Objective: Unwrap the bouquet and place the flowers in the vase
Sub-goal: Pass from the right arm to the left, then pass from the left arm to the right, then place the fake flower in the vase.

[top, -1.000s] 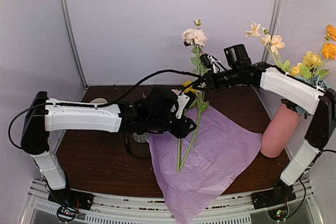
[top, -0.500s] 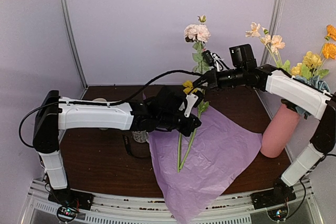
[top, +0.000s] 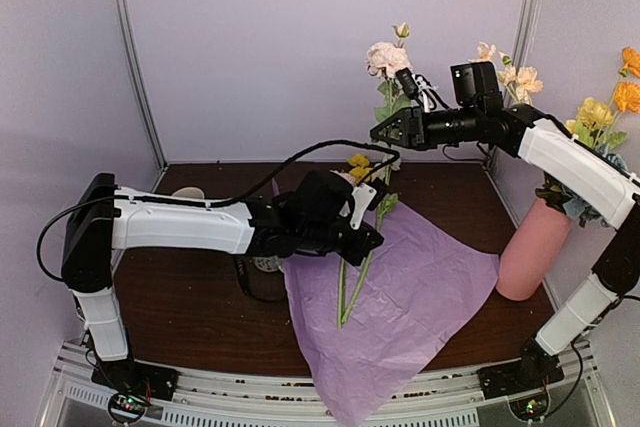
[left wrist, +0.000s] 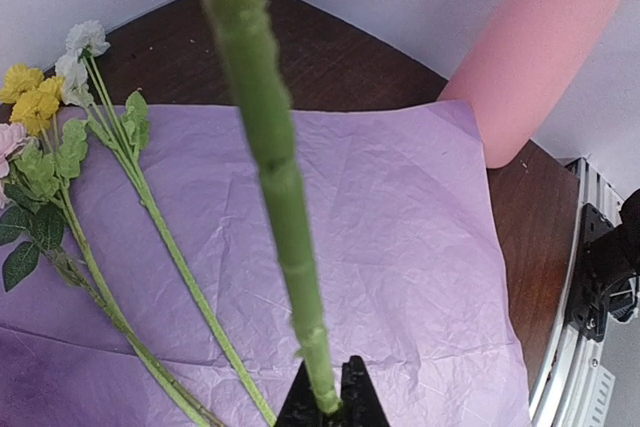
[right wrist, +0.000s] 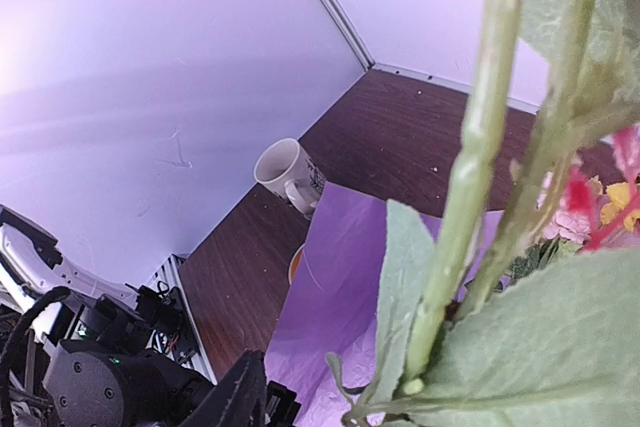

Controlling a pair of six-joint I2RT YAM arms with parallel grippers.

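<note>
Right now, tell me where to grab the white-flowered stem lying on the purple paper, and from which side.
Probably take the white-flowered stem mid-length, from straight above, fingers across it. It lies flat on the paper, bare there, clear of the other stem that closes in toward the cut end.

Top camera high, looking down on table (top: 180, 297); wrist cameras close, all sharing purple paper (left wrist: 400, 247).

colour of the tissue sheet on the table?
Plain lilac-purple tissue sheet, crinkled, no print. Shows best in the left wrist view.
</note>
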